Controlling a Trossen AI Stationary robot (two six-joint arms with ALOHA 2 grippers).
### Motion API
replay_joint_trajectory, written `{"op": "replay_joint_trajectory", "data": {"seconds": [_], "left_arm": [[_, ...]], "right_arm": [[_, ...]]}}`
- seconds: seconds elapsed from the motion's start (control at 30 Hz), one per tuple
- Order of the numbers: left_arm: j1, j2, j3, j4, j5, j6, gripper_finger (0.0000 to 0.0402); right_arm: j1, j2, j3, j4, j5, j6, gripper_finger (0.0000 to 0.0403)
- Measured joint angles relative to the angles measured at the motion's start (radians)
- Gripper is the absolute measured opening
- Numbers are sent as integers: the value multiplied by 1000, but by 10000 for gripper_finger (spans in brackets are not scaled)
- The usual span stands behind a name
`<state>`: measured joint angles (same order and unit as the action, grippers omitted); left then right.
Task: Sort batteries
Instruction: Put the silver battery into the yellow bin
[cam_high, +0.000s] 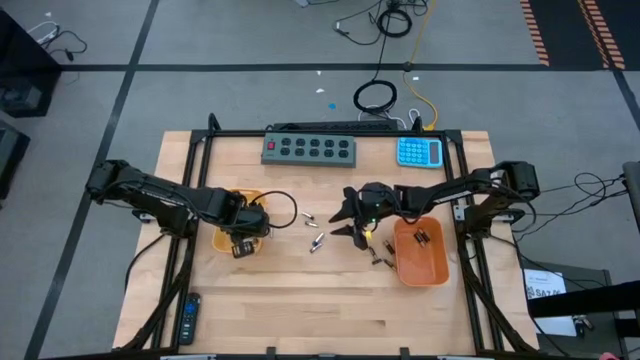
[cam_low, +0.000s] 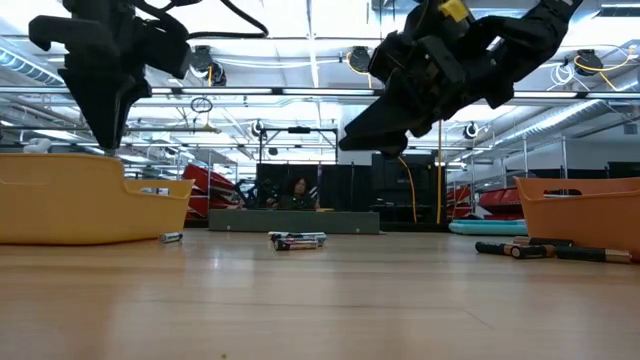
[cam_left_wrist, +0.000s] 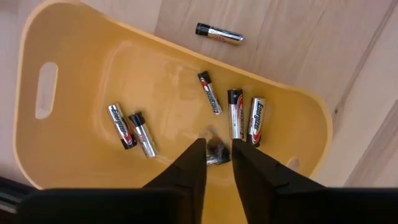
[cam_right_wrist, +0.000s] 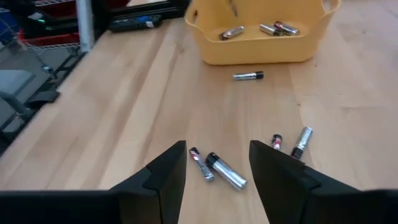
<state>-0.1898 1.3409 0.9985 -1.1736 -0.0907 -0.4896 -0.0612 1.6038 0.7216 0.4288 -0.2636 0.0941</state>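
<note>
— several batteries (cam_left_wrist: 242, 115) lie inside the yellow tray (cam_left_wrist: 74, 155), five flat on its floor, and a sixth dark one (cam_left_wrist: 217, 151) sits between the left gripper's (cam_left_wrist: 217, 163) fingertips.

— is it pinched?

— the fingers are nearly pressed together with that battery in the narrow gap; it is being released. one more battery (cam_left_wrist: 219, 34) lies on the wood just outside the tray rim.

— and mid-table?

— a loose group (cam_right_wrist: 219, 169) lies under the right gripper (cam_right_wrist: 217, 163), whose fingers are spread wide, hovering, touching nothing. two more (cam_right_wrist: 297, 142) sit a little toward three o'clock of those in the overhead picture's sense, i cannot be surer.

— overhead?

— the left gripper (cam_high: 243, 222) is over the yellow tray at about nine o'clock of the table's (cam_high: 300, 300) centre. the right gripper (cam_high: 352, 218) is near centre; the orange tray (cam_high: 420, 262) sits at its four o'clock with batteries (cam_high: 421, 238) inside and a few (cam_high: 379, 261) just beside its near wall.

— beyond that?

— a grey button box (cam_high: 309, 149) and blue calculator (cam_high: 419, 152) at twelve o'clock, a black remote (cam_high: 188, 318) at seven.
</note>
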Motion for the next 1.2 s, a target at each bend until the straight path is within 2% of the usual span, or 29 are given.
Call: {"op": "replay_joint_trajectory", "data": {"seconds": [0.07, 0.23, 0.43, 0.73, 1.07, 1.2], "left_arm": [[0, 0, 0, 0, -5, 2, 103], [0, -1, 0, 3, -30, 28, 128], [11, 13, 0, 130, -53, 81, 143], [48, 176, 25, 322, -38, 224, 148], [105, 303, 127, 471, -18, 342, 234], [138, 346, 127, 515, -26, 367, 240]], "right_arm": [[4, 16, 0, 2, 32, 3, 166], [5, 13, -1, -4, 33, 14, 166], [4, 10, -1, -6, 32, 14, 166], [4, 7, -1, -24, 32, 8, 166], [-5, -69, -6, -132, 87, -64, 166], [-11, -95, -40, -93, 87, -80, 166]]}}
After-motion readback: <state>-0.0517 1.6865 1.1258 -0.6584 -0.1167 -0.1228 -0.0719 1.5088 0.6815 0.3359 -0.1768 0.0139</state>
